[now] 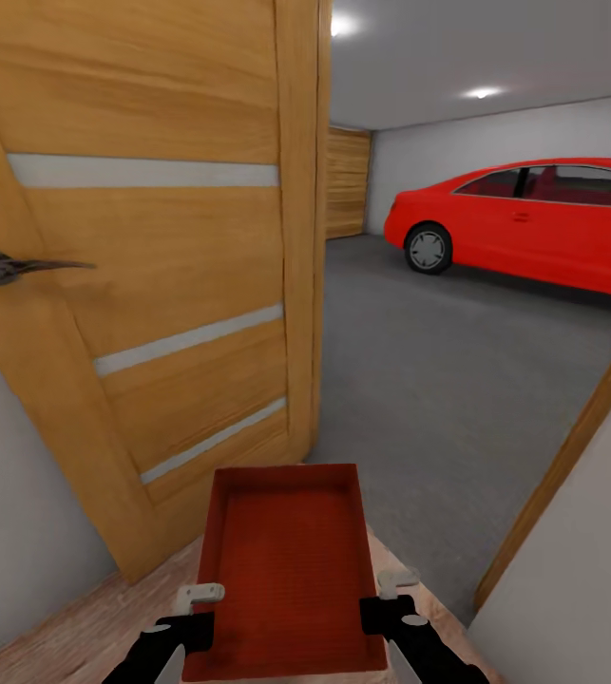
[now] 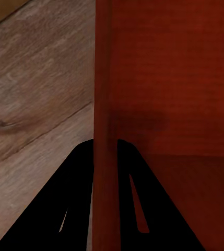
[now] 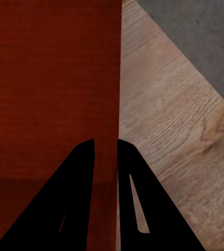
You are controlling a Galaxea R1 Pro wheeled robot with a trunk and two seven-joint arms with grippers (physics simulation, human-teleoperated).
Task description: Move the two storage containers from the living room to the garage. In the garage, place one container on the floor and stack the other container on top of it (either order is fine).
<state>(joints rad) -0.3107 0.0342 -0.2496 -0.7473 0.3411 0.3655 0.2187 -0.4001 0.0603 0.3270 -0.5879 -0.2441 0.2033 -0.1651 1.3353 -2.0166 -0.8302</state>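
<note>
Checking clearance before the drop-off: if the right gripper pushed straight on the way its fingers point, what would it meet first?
The right gripper is clamped on the storage container wall. Straight ahead along the fingers lies the light wood plank floor; the grey concrete starts further off. The depth is hard to judge.

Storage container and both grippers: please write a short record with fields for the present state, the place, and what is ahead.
carried item: storage container, open top, empty
left gripper: shut on its left wall
right gripper: shut on its right wall
under the robot: wood plank floor
doorway: wooden door stands open
ahead: grey concrete floor, red car
</note>
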